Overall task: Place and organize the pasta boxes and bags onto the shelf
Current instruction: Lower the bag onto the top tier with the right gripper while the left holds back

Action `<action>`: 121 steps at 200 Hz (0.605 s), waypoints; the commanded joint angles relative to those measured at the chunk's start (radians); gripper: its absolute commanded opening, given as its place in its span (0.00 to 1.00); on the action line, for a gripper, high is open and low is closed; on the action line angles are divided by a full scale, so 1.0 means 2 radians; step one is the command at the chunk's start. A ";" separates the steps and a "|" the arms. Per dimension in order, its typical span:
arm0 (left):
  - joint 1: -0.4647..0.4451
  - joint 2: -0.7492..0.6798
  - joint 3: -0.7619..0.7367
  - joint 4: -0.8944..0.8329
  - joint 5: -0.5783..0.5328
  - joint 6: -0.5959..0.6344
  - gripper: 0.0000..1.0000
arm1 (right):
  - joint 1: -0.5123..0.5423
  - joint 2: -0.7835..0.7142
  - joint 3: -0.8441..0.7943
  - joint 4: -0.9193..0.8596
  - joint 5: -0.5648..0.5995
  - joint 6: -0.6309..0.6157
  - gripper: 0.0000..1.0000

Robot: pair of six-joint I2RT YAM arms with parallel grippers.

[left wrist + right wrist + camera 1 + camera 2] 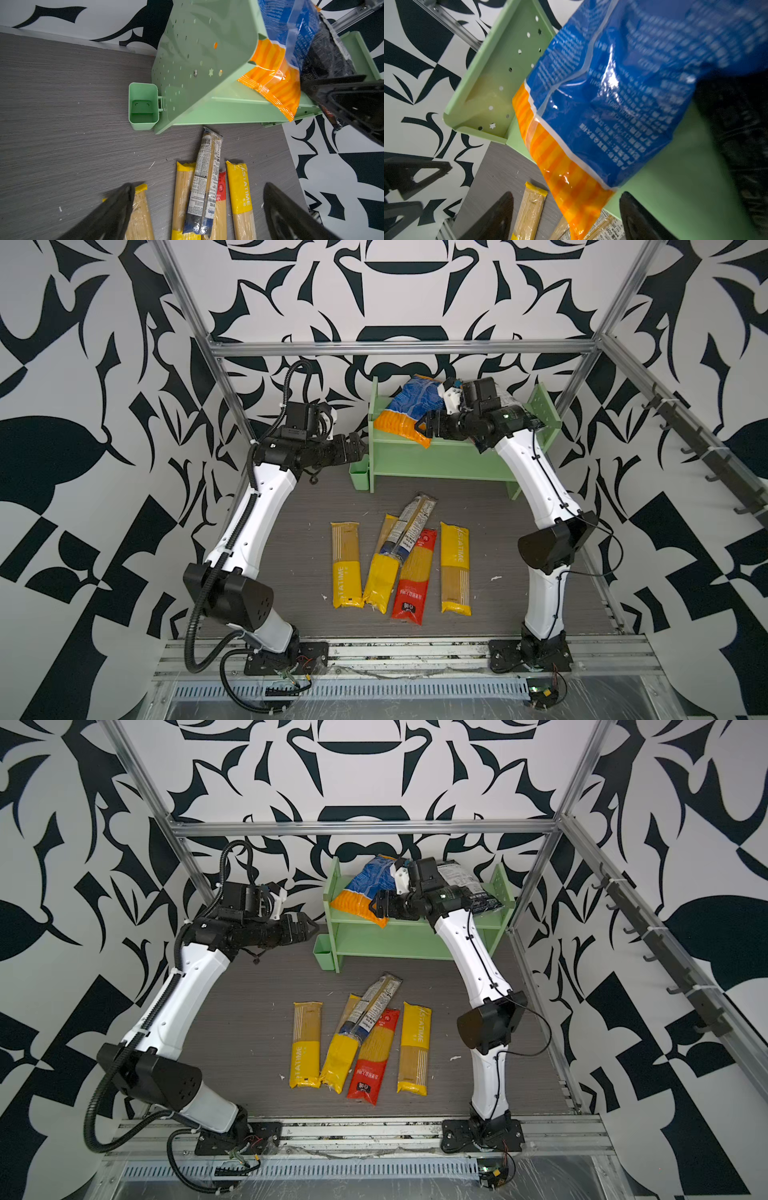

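Right gripper [428, 425]: hung open, clamped on nothing, with the orange end of the blue-and-orange bag [409, 410] loose between the jaws. Bag: lay tilted on the shelf [436, 460] top tier, overhanging the front edge. Probably called for a gentle push rearward, kept clear of the black bag [461, 882], then a slow retreat.

On the shelf [399, 940], the right arm [457, 940] hides most of the black bag [461, 878]; print on the blue-and-orange bag [612, 93] is blurred.
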 commanded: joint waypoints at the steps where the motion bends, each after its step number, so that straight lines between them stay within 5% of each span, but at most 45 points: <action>1: 0.002 -0.033 -0.023 0.009 -0.011 -0.009 0.99 | 0.005 -0.010 -0.001 -0.006 -0.006 0.001 0.82; 121: 0.002 -0.081 -0.064 -0.002 -0.024 -0.017 0.99 | 0.030 0.012 0.006 -0.041 0.062 -0.038 0.67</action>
